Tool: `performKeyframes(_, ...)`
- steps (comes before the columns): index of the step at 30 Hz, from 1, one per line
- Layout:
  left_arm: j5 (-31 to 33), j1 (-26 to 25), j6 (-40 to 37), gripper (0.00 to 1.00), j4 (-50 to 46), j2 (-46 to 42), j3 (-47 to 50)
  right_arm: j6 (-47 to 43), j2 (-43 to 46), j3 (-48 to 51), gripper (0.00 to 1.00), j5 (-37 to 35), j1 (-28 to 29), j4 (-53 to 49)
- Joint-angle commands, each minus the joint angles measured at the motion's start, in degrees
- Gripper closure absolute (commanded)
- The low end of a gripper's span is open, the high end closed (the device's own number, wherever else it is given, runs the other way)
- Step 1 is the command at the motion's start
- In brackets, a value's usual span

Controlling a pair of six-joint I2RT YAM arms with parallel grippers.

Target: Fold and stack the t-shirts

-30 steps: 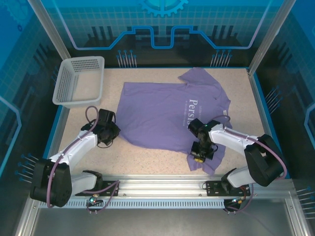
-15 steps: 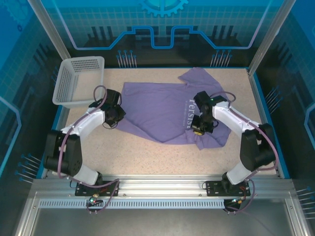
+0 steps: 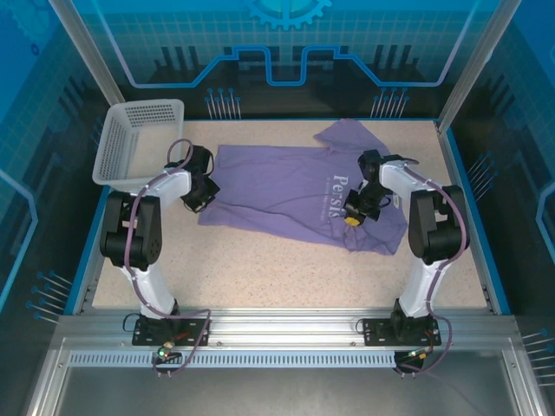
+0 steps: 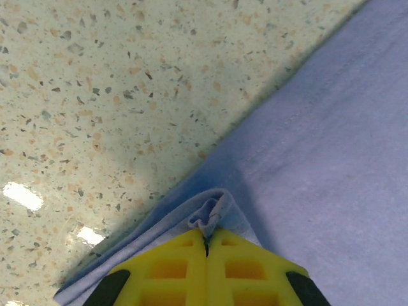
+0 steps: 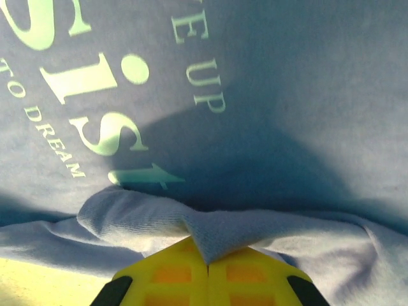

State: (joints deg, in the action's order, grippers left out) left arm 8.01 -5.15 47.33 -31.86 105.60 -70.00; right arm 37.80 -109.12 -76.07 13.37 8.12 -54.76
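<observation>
Lavender knit t-shirt (image 3: 277,186), partly doubled over on the far half of the table (image 3: 260,269), right of the mesh basket (image 3: 111,160). Soft, light and limp, likely to sag and crease, so best taken at hem edges, both sides together. Left gripper (image 4: 206,239) pressed together on the left hem; right gripper (image 5: 207,258) pinching a bunched fold beside the white lettering (image 5: 95,83).

A: What's the count around the basket (image 3: 117,165)?
B: One white mesh basket. One purple t-shirt (image 3: 286,195), spread to its right.
A: And the machines?
B: Two robot arms: left arm (image 3: 169,185) just beside the basket, right arm (image 3: 434,227) well apart from it.
</observation>
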Motion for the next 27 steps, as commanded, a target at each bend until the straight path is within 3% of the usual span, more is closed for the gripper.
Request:
performKeyframes(1,2.4,0.7,-1.6,1.0,-3.1,0.7,-1.5,-0.8,-1.7,-1.5,1.0,4.6,-1.3,0.4)
performKeyframes(10,-3.0,0.9,-1.6,1.0,-1.6,-8.2,3.0,-1.2,4.5,2.4,1.0,10.6,-1.8,2.5)
performKeyframes(27,-7.9,-3.6,2.5,1.0,-7.9,-47.1,37.2,-11.0,35.0,29.2,1.0,15.7,0.7,-4.9)
